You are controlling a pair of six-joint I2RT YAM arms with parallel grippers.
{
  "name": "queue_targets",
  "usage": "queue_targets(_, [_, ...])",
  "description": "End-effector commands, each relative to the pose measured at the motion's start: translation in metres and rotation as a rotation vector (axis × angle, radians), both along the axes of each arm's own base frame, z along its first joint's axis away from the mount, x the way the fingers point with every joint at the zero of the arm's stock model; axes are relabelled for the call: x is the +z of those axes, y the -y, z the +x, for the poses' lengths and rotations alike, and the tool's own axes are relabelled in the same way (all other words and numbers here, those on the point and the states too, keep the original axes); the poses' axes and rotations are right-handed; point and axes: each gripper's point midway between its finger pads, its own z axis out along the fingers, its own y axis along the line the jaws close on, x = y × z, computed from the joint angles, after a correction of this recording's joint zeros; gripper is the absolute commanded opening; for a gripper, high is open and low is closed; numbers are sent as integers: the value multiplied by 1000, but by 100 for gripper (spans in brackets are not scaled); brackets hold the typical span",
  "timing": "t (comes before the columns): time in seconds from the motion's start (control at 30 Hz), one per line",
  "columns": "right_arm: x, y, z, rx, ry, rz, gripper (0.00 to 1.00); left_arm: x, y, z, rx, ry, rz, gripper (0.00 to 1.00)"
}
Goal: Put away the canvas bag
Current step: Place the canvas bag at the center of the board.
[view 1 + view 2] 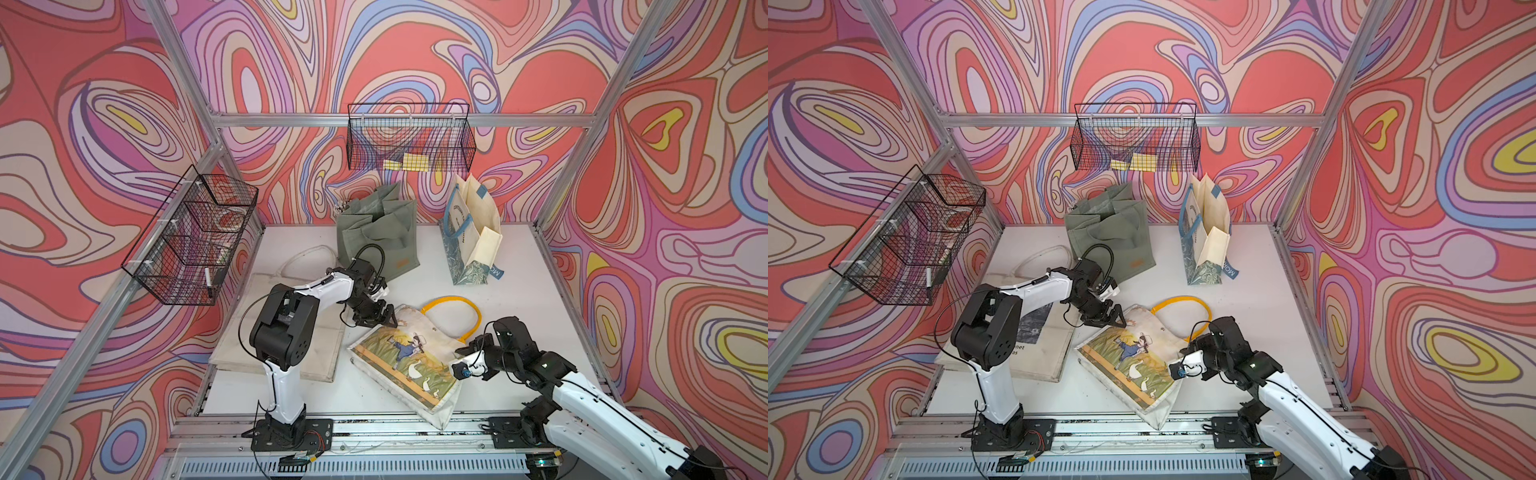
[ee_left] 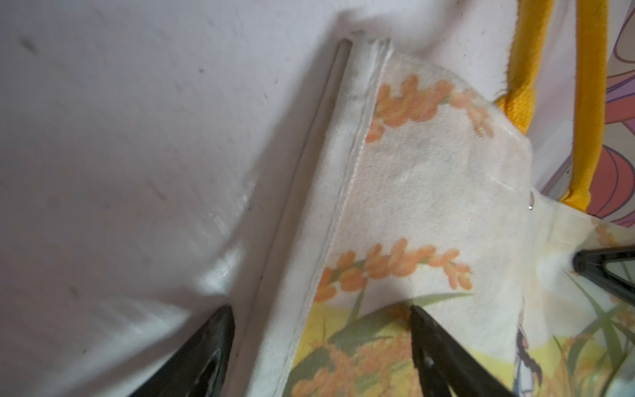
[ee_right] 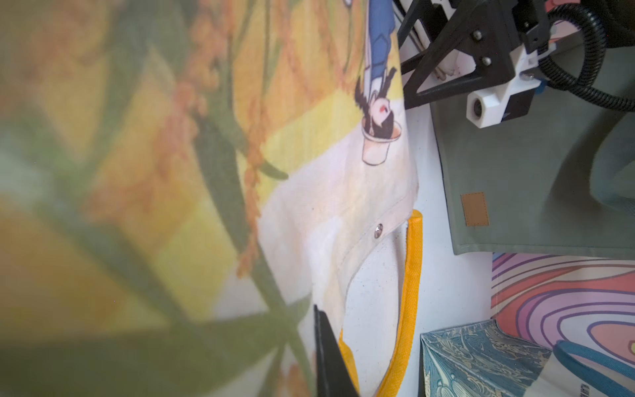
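— Closest to the viewer, at six o'clock in both top views, a metal rail [image 1: 365, 432] runs along the front of a white table [image 1: 519, 316]. One bottom corner of the canvas bag [image 1: 409, 365] hangs past the table's front edge, over that rail.

— Where does the rest of the bag lie?

— Flat at the table's centre front, picture side up: a child in blue among white geese and yellow grain. Its yellow handle [image 1: 453, 298] loops toward twelve o'clock.

— And the grippers?

— The left gripper [image 1: 388, 316] is at the bag's ten o'clock corner, released. In the left wrist view one finger [image 2: 213, 347] is over bare table and the other is over the print, with the bag's side seam between them. The right gripper [image 1: 458, 352] is at the bag's two o'clock corner, clenched on the top hem beside the handle's root. The right wrist view shows only one dark finger [image 3: 326, 350], pressed against the cloth.

— What else is around?

— A green bag [image 1: 382, 232] stands at twelve o'clock from the canvas bag, and a cream and blue bag [image 1: 473, 237] at one o'clock. A beige tote [image 1: 1054, 353] lies flat at nine o'clock, partly under the left arm [image 1: 286, 324]. One wire basket [image 1: 411, 141] hangs on the back wall at twelve o'clock, and a second basket [image 1: 187, 245] on the side wall at ten.
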Motion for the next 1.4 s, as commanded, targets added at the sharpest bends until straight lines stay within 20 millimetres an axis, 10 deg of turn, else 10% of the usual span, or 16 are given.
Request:
queue_targets(0.0, [-1, 4, 9, -42, 36, -32, 12, -1, 3, -16, -30, -72, -47, 62])
queue_targets(0.3, [6, 5, 14, -80, 55, -21, 10, 13, -5, -23, -1, -24, -35, 0])
queue_targets(0.7, [42, -1, 7, -97, 56, 88, 6, 75, -36, -46, 142, 144, 11, 0])
queue_targets(1.03, [113, -36, 13, -69, -9, 319, 0, 161, -84, -47, 292, 387, 149, 0])
queue_targets(1.37, [108, -95, 38, 4, -95, 370, 0, 208, -156, -32, 501, 502, 320, 0])
